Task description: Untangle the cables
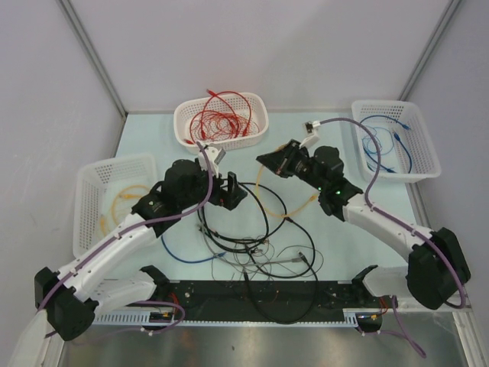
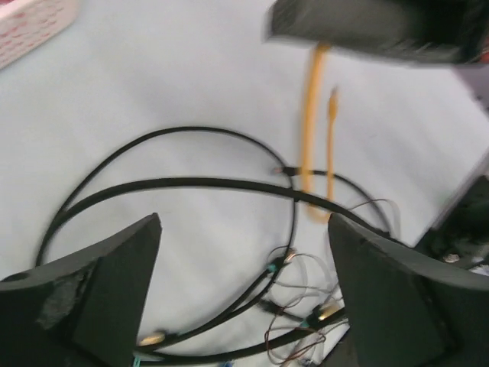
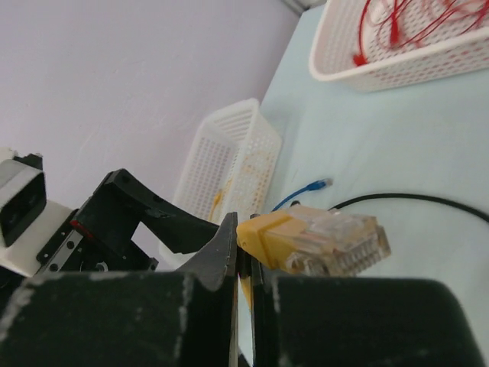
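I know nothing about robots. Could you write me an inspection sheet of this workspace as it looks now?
Surface: pale blue table, cables lying on it.
Job's things: black cables tangled mid-table; a blue cable at their left; a yellow cable leading up to the right claw.
Clutter: nothing seen. Three white baskets: back basket holds red cables, right basket blue cables, left basket yellow cables.
Claws: left claw open above the black cables; right claw shut on the yellow cable's plug.
Cables: purple hoses along both arms.
Surroundings: plain walls, metal frame posts.
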### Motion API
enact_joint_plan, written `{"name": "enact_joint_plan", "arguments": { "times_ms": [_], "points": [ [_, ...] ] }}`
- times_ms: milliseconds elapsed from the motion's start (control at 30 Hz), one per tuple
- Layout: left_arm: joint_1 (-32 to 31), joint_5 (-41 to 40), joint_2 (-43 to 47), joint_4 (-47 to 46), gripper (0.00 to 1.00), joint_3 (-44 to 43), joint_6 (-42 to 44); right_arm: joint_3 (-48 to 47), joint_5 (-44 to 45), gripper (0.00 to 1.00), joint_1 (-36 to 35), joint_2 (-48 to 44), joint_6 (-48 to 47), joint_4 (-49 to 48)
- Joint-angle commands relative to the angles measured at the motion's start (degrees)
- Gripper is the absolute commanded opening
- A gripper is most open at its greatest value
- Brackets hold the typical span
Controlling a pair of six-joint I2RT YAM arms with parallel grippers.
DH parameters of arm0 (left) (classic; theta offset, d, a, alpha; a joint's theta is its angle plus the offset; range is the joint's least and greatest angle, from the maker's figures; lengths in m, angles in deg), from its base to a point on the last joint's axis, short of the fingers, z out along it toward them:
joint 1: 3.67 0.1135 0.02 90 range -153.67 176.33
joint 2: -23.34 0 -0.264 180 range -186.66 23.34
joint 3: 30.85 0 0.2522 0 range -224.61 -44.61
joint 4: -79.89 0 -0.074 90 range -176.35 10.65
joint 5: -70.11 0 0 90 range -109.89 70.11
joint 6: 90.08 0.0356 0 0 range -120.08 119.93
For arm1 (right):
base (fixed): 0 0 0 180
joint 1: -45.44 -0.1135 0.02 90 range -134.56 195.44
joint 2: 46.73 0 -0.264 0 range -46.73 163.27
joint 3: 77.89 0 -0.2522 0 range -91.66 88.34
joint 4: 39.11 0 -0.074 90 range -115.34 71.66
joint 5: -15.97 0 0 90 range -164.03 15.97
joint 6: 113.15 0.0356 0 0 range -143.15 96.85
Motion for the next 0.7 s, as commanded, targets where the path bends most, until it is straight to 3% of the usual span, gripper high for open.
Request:
{"name": "enact_joint_plan", "arguments": {
  "times_ms": [0, 200, 300, 467, 533, 667],
  "points": [
    [-0.23, -13.78, 1.26, 11.60, 1.00, -5.53, 1.45, -3.02, 2.76, 0.00, 2.85, -8.01, -6.39, 6.44],
    [-0.14, -19.71, 3.54, 16.02, 1.00, -6.96, 1.28, -3.72, 3.03, 0.00, 5.05, -11.53, -8.52, 12.42],
    [-0.14, -13.93, 6.71, 8.65, 1.00, -4.07, 1.01, -3.90, 0.49, 0.00, 4.70, -11.89, -6.94, 11.38],
    [-0.15, 3.54, 9.09, -11.82, 1.00, 2.53, -1.80, -4.51, -3.03, 0.00, 3.82, -11.89, -1.14, 8.65],
    [-0.32, 6.99, 8.65, -20.24, 1.00, 5.78, -4.69, -4.60, -3.65, 0.00, 3.65, -11.98, 0.18, 7.86],
    [-1.20, 12.01, 5.58, -27.31, 1.00, 8.25, -8.57, -5.13, -4.53, 0.00, 2.86, -11.98, 2.73, 6.80]
  ]
}}
